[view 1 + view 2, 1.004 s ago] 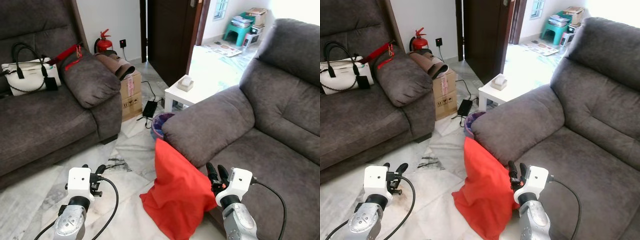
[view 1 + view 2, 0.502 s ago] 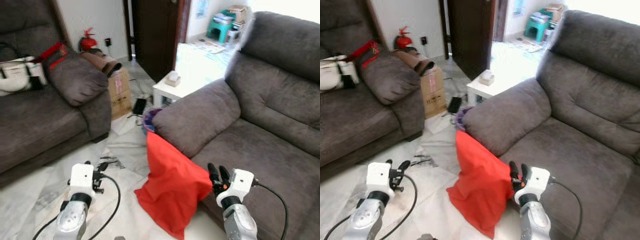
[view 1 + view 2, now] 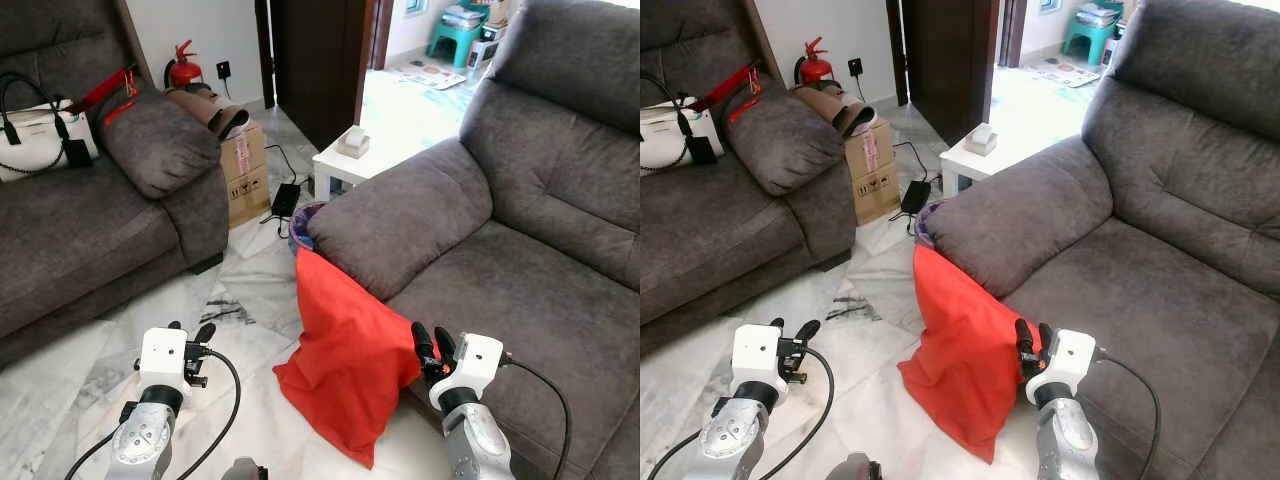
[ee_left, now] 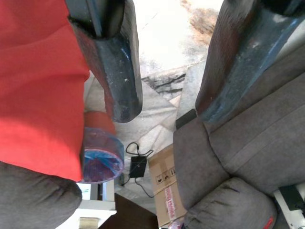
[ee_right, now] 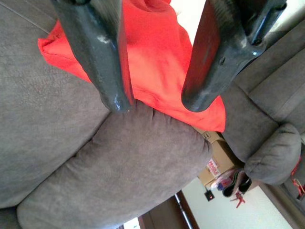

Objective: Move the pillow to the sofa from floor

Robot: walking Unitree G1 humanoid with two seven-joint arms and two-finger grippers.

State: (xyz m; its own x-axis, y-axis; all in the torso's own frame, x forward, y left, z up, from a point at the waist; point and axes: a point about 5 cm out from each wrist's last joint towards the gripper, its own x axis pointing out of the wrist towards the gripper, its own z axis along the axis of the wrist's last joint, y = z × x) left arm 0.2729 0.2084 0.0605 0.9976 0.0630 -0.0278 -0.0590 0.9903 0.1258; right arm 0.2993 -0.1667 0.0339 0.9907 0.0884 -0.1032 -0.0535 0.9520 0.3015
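Note:
A red pillow (image 3: 345, 362) stands on the marble floor, leaning against the front of the grey sofa (image 3: 520, 300) on my right, below its armrest (image 3: 400, 225). My right gripper (image 3: 432, 345) is open at the pillow's right edge, just in front of the sofa seat. In the right wrist view its fingers (image 5: 107, 67) frame the red pillow (image 5: 157, 57) and the armrest. My left gripper (image 3: 192, 335) is open over the floor to the pillow's left. The pillow (image 4: 38, 86) also shows in the left wrist view.
A second grey sofa (image 3: 90, 230) with a white handbag (image 3: 35, 130) stands on the left. Between the sofas are a cardboard box (image 3: 245, 175), a power adapter (image 3: 284, 200), a purple basket (image 3: 300, 225) and a small white table (image 3: 350, 165). A fire extinguisher (image 3: 182, 72) stands by the wall.
The whole picture has shifted, so the camera moved; the pillow and sofa now sit a little closer and more central. Both grippers stay open in much the same pose.

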